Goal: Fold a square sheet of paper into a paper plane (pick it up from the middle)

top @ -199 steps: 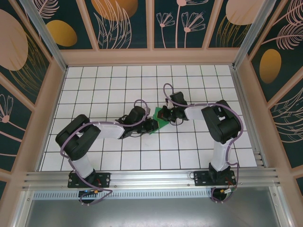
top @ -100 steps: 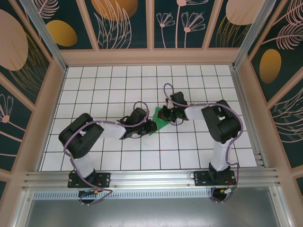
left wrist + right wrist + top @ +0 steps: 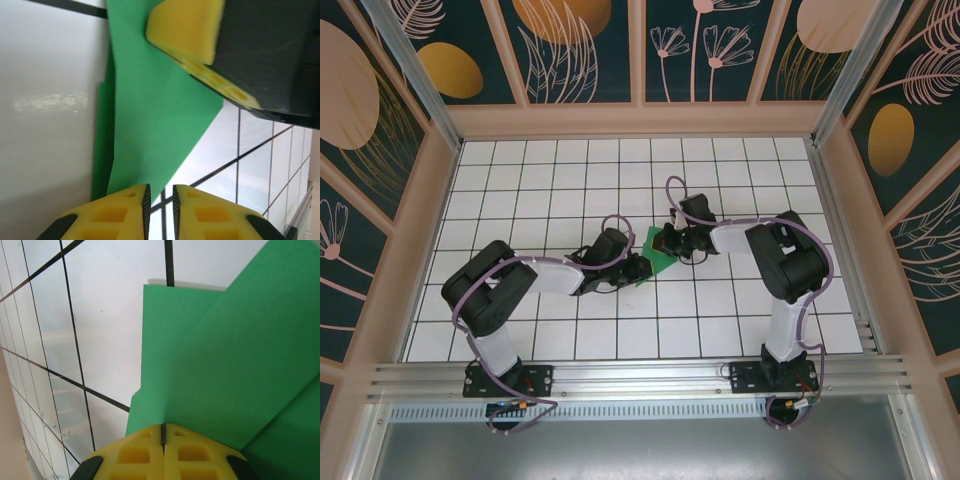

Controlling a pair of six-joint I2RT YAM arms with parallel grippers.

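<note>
The square sheet of paper [image 3: 658, 257] lies part-folded on the tiles at mid-table, a green wedge with overlapping layers [image 3: 225, 365]. My right gripper [image 3: 667, 242] is shut, its yellow tips [image 3: 163, 429] set down on the paper's top layer; whether a layer is pinched between them is hidden. My left gripper [image 3: 638, 268] sits at the paper's near-left corner. Its jaws [image 3: 161, 200] stand a narrow gap apart with bare tile showing between them, and its left pad overlaps the paper's tip [image 3: 155, 110]. In the left wrist view a right-gripper finger [image 3: 187, 25] rests on the sheet.
White gridded tiles [image 3: 560, 190] spread around the paper on all sides. Wooden-framed patterned walls [image 3: 640, 60] enclose the table. A metal rail [image 3: 640, 378] runs along the near edge by the arm bases.
The left arm has edged slightly right, toward the paper. The right arm and the paper have stayed put.
</note>
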